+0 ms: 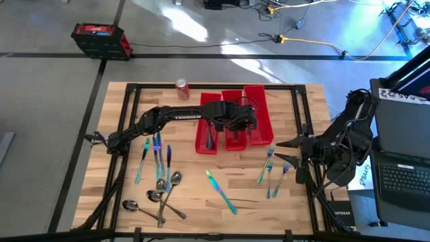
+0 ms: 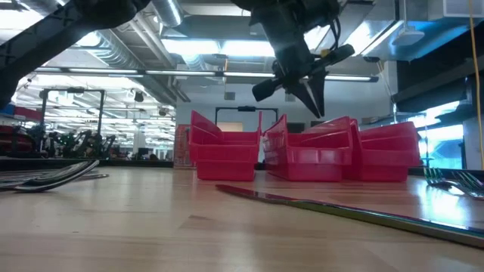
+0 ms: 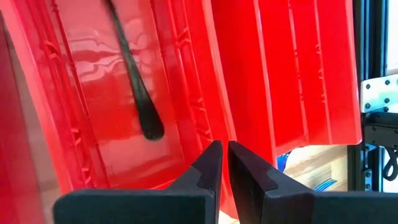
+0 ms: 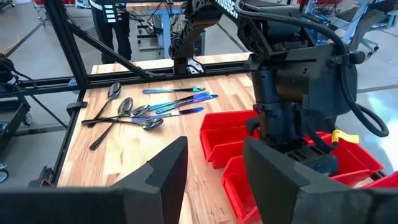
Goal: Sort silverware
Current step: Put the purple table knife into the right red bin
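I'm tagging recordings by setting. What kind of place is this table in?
Probably a large open lab or workshop, not a home. The low view shows exposed ceiling ducts and strip lights; the high view shows a bare floor crossed by cables. Red bins and silverware sit on the table.

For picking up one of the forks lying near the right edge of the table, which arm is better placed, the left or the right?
The right one, probably. The right gripper is open and is held high on the forks' side of the table. The left gripper is shut and hangs over the red bins.
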`<control>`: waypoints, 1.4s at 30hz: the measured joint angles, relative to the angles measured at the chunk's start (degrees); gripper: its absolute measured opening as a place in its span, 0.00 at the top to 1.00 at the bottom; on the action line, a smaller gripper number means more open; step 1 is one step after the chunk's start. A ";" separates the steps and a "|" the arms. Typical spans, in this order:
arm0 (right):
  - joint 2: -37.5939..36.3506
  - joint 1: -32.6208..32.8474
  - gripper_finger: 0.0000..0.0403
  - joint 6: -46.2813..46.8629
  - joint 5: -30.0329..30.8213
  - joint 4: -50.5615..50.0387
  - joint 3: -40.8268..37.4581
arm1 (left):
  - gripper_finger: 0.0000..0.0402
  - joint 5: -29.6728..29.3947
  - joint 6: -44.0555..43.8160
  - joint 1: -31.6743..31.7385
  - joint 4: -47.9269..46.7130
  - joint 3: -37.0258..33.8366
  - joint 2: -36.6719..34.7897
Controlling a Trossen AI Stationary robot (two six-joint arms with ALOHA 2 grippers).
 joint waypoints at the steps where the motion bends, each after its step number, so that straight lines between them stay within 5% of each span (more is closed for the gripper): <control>1: 0.00 0.01 0.65 0.02 -0.03 0.02 0.00 | 0.97 0.06 0.96 -0.10 0.01 0.00 0.00; 15: 1.55 -0.01 0.65 0.70 -5.07 -1.28 -0.03 | 0.97 -9.64 15.67 -4.66 0.87 0.59 -1.49; 24: 6.97 -5.36 0.65 3.97 -3.49 -2.68 -0.07 | 0.97 -27.84 18.36 -11.13 -20.52 0.68 -9.94; 36: 16.77 -18.93 0.65 15.85 -18.03 -3.41 -0.07 | 0.97 -43.54 24.50 -27.05 -32.24 0.66 -13.29; 42: 23.41 -23.66 0.65 12.08 -26.36 10.59 -0.07 | 1.00 -44.94 22.26 -32.29 -33.01 -2.69 -13.35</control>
